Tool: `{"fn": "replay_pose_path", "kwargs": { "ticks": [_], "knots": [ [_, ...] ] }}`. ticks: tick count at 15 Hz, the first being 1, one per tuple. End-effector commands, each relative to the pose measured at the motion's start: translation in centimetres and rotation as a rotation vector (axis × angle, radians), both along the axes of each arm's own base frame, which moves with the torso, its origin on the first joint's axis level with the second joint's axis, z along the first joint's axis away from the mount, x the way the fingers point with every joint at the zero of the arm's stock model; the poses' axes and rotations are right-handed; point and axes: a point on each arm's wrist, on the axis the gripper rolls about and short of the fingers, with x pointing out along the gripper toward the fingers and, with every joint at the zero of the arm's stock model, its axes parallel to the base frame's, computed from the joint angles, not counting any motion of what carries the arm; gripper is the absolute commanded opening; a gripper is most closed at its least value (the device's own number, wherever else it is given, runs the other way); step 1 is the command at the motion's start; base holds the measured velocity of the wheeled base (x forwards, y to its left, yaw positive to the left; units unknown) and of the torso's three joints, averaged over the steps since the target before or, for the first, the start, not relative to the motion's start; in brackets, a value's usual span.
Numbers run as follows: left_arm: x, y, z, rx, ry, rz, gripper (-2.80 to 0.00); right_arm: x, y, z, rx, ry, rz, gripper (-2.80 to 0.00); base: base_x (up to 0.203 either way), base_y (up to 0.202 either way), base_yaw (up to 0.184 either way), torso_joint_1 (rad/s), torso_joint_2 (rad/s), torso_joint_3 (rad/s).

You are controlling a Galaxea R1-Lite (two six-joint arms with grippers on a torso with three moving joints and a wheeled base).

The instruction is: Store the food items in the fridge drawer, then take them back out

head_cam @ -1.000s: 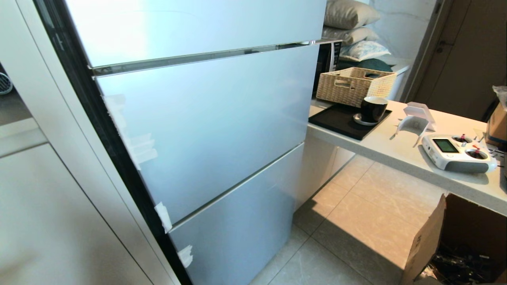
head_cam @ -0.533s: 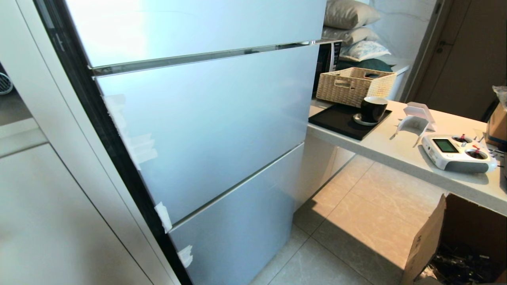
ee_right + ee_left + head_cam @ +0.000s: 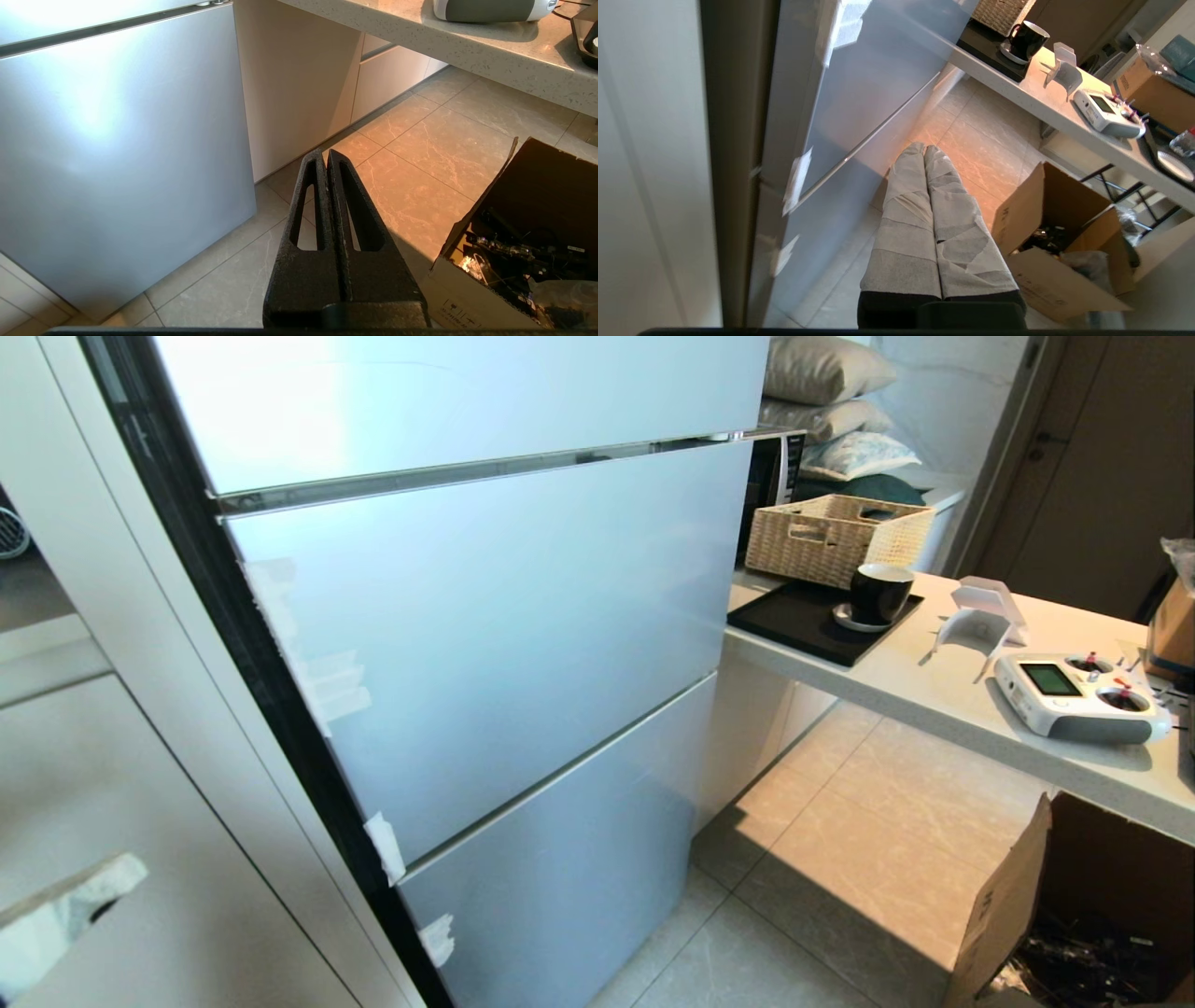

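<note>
The fridge [image 3: 485, 644] stands shut, its silver fronts closed, so neither the fridge drawer nor any food item shows in any view. On the counter [image 3: 943, 695] a woven basket [image 3: 836, 537] stands with nothing to be seen in it, and a black cup [image 3: 879, 593] sits on a saucer on a black tray [image 3: 794, 621]; what the cup holds cannot be seen. Near them lie a white stand [image 3: 980, 616] and a white remote controller [image 3: 1078, 700] with a small screen whose writing is unreadable. An open cardboard box [image 3: 1055, 915] on the floor holds a dark tangle of cables and parts; print on its flap is illegible. The left gripper [image 3: 924, 148], tape-wrapped, hangs beside the fridge's lower front, jaws pressed together and empty. The right gripper [image 3: 325, 154] hangs over the floor tiles, jaws likewise pressed together, empty.
</note>
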Motion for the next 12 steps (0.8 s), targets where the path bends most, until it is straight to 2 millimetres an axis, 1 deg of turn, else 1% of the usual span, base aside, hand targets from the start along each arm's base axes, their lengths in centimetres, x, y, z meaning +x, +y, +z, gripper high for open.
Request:
{"fn": "replay_pose_path", "kwargs": {
  "ticks": [1, 3, 5, 7, 9, 11, 12],
  "knots": [
    [5.7, -0.9, -0.5, -0.004, 0.118, -0.007, -2.8, 0.0, 0.0, 0.0, 0.0, 0.001, 0.001, -2.8, 0.0, 0.0, 0.0, 0.0, 0.0, 0.0],
    [8.6, -1.0, 0.2, -0.055, 0.085, 0.043, -2.8, 0.0, 0.0, 0.0, 0.0, 0.001, 0.0, -2.8, 0.0, 0.0, 0.0, 0.0, 0.0, 0.0],
    [10.6, -1.1, 1.0, -0.093, 0.042, 0.095, -2.8, 0.0, 0.0, 0.0, 0.0, 0.001, 0.0, -2.8, 0.0, 0.0, 0.0, 0.0, 0.0, 0.0],
    [11.9, -1.0, 1.9, -0.144, -0.003, 0.171, -2.8, 0.0, 0.0, 0.0, 0.0, 0.001, 0.001, -2.8, 0.0, 0.0, 0.0, 0.0, 0.0, 0.0],
    [13.0, -1.1, 2.2, -0.188, -0.014, 0.212, -2.8, 0.0, 0.0, 0.0, 0.0, 0.001, 0.001, -2.8, 0.0, 0.0, 0.0, 0.0, 0.0, 0.0],
    [13.4, -1.1, 2.4, -0.199, -0.032, 0.227, -2.8, 0.0, 0.0, 0.0, 0.0, 0.002, 0.0, -2.8, 0.0, 0.0, 0.0, 0.0, 0.0, 0.0],
    [13.9, -1.1, 2.5, -0.201, -0.038, 0.248, -2.8, 0.0, 0.0, 0.0, 0.0, 0.001, 0.001, -2.8, 0.0, 0.0, 0.0, 0.0, 0.0, 0.0]
  ]
}}
